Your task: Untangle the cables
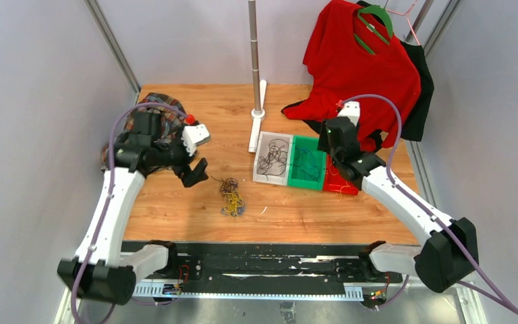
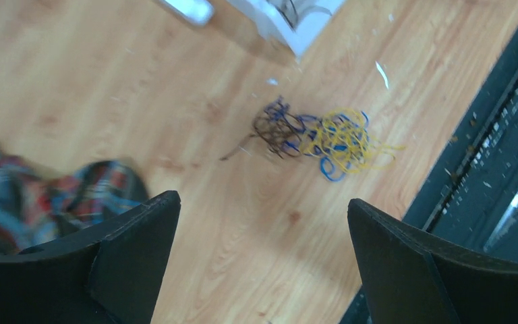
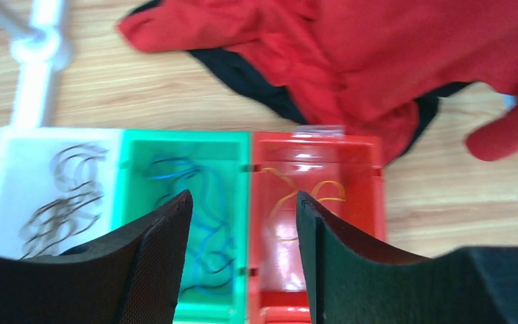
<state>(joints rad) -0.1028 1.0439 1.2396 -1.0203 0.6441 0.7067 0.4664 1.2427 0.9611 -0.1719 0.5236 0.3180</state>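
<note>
Over the bins, right of table centre, the right gripper (image 3: 243, 197) has its fingers apart with a moderate gap. Nothing sits between them and no contact is visible.

Below it are three bins, side by side and touching:
- white bin (image 3: 0, 145) holds black cables (image 3: 67, 202)
- green bin (image 3: 182, 137) holds blue cables (image 3: 175, 165)
- red bin (image 3: 324, 145) holds a yellow-orange cable (image 3: 313, 196)

The left gripper (image 2: 263, 202) is spread wide and empty, hanging over bare wood of the table (image 1: 297, 209). The tangled wad (image 2: 317, 135) of blue, yellow and dark cables lies flat on the table ahead of it, clear of both fingers. From the top view the wad lies between the left gripper and the bins, nearer the front edge.

Hidden or unclear:
- Top view: the right arm covers most of the red bin.
- Right wrist view: the fingers cut off the near ends of all three bins. The view is blurred, so I can't count strands.
- Left wrist view: blurred, so individual loops in the wad don't resolve.
- The plaid cloth (image 1: 162, 111) is partly under the left arm.
- The red shirt (image 1: 364, 67) hangs over the far right corner, with its hem on the table just behind the bins.
</note>
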